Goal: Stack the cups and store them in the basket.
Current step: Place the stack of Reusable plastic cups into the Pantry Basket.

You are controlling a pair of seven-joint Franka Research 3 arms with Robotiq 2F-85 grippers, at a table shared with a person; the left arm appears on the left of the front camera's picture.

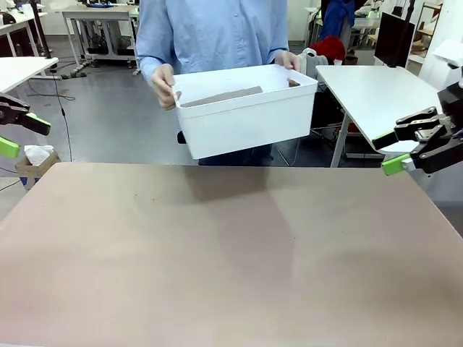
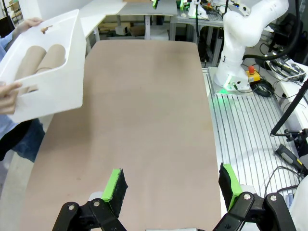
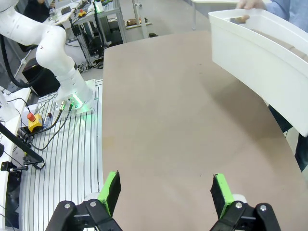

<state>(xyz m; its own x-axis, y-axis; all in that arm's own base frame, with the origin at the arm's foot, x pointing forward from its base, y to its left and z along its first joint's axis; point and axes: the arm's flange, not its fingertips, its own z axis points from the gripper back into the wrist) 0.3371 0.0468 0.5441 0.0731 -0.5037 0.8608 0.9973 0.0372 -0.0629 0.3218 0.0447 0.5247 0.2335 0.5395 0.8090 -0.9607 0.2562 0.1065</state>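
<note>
Front view has the person holding the basket [image 1: 246, 119] above the far edge of the surface [image 1: 217, 253], cups [image 2: 41, 62] lying inside it. Both robot hands, left hand [image 2: 171, 185] and right hand [image 3: 166, 190], hang open and empty, well back from the basket. Storing looks finished; next likely calls only for waiting. Two cups are seen in the basket.

At the upper left of the frame, the white basket [image 2: 53, 82] is held above the table's edge by a person's hand [image 2: 10, 96], with brown cups [image 2: 41, 60] seen lying inside. The bare brown table [image 2: 144, 120] is spread through the middle. At the bottom, the left gripper [image 2: 173, 185] is seen with its green-padded fingers [image 2: 114, 185] set wide apart, nothing between them.
</note>
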